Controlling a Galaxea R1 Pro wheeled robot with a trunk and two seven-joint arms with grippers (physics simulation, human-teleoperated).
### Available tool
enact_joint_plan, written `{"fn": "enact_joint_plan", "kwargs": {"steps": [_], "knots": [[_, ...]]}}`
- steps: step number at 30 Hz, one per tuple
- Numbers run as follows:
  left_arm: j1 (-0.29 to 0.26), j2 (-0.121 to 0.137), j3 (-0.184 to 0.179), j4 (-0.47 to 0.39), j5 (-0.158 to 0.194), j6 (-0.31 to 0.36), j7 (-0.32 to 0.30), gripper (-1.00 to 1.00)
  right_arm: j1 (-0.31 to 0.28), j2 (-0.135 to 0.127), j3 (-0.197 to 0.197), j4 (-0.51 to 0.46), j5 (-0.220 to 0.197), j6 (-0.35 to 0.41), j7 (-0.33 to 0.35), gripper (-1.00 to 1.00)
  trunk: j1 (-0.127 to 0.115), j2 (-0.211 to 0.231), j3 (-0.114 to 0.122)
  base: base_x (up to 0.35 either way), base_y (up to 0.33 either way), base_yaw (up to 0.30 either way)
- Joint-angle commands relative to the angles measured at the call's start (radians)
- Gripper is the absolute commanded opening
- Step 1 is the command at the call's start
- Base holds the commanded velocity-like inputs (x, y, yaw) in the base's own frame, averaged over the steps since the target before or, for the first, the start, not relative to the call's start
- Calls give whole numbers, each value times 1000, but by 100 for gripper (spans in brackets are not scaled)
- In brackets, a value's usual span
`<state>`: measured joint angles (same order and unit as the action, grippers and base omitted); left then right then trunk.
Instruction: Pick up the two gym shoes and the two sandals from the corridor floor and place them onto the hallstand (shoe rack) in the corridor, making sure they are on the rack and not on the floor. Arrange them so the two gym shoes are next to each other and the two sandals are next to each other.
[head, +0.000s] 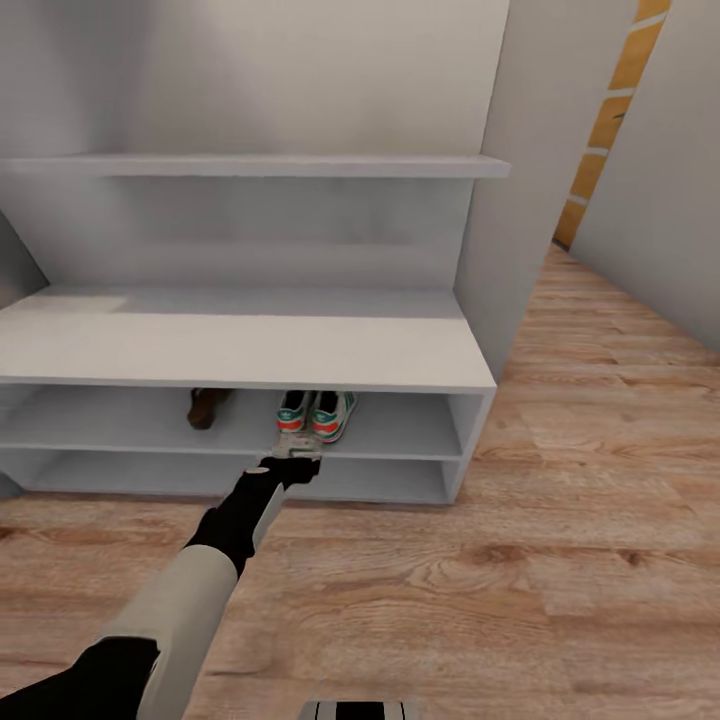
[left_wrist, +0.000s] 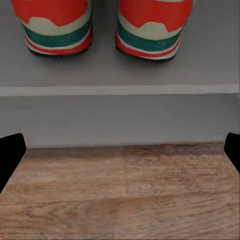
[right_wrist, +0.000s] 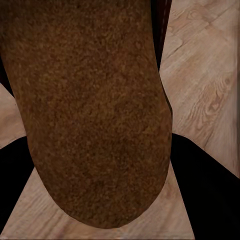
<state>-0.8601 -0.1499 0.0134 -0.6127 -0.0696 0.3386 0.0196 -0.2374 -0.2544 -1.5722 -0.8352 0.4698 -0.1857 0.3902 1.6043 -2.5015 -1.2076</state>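
Observation:
The two gym shoes (head: 295, 412) (head: 332, 414) stand side by side, heels outward, in the upper slot of the pale grey hallstand (head: 240, 345). Their orange-red heels (left_wrist: 57, 22) (left_wrist: 152, 25) face my left wrist camera. My left gripper (head: 290, 465) hovers just in front of that slot, a little above the corridor floor (head: 560, 560). It is open and empty, with its black fingertips (left_wrist: 10, 155) far apart. One brown sandal (head: 207, 405) lies on the same shelf, left of the shoes. My right gripper (right_wrist: 110, 175) is shut on the other sandal (right_wrist: 95, 110), held over the wood floor.
A floating shelf (head: 260, 165) hangs above the bench top. A grey wall panel (head: 540, 180) rises right of the hallstand, and open wood floor stretches to the right and toward me. The lower slot (head: 250, 478) holds nothing.

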Motion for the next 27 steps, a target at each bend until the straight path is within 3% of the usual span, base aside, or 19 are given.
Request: {"fn": "enact_joint_plan", "kwargs": {"steps": [1, 5, 6, 7, 11, 12, 15, 17, 20, 24, 27], "knots": [[6, 0, 1, -4, -7, 0, -1, 100, -2, 0, -6, -1, 10, -6, 7, -100, -1, 0, -1, -279, 229, 0], [113, 21, 2, -78, -7, -93, -52, 100, -2, 0, -6, 0, 10, -6, 7, -100, -1, 0, -1, -278, 230, 0], [167, 41, 2, -120, -7, -111, -109, 100, -2, 0, -6, 0, 10, -6, 7, -100, -1, 0, -1, -277, 231, 0], [186, 49, 2, -135, -7, -115, -132, 100, -2, 0, -6, 1, 10, -6, 7, -100, -1, 0, -1, -277, 231, 0], [342, 132, 12, -244, 7, -135, -349, 100, -2, 1, -6, 17, 10, -7, 7, -100, -1, 0, -1, -276, 231, 0], [359, 143, 17, -251, 11, -141, -374, 100, -2, 0, -6, 19, 10, -7, 7, -100, -1, 0, -1, -269, 230, 0], [444, 210, 53, -266, 41, -214, -518, 100, -2, 1, -6, 24, 10, -8, 8, -100, -1, 0, -1, -236, 213, 0], [467, 232, 63, -264, 46, -247, -565, 100, -2, 1, -6, 25, 10, -8, 8, -100, -1, 0, -1, -188, 171, 0], [531, 287, 91, -239, 54, -327, -686, 100, -2, 2, -5, 34, 10, -9, 9, -100, -1, 0, -1, -80, 74, 0], [562, 311, 144, -187, 53, -374, -759, 100, -2, 3, 13, 58, 10, -9, 10, -100, -1, 0, -1, -24, 22, 0], [570, 314, 171, -157, 52, -387, -776, 100, -2, 3, 43, 73, 10, -9, 10, -100, -1, 0, -1, -7, 6, 0]]}}
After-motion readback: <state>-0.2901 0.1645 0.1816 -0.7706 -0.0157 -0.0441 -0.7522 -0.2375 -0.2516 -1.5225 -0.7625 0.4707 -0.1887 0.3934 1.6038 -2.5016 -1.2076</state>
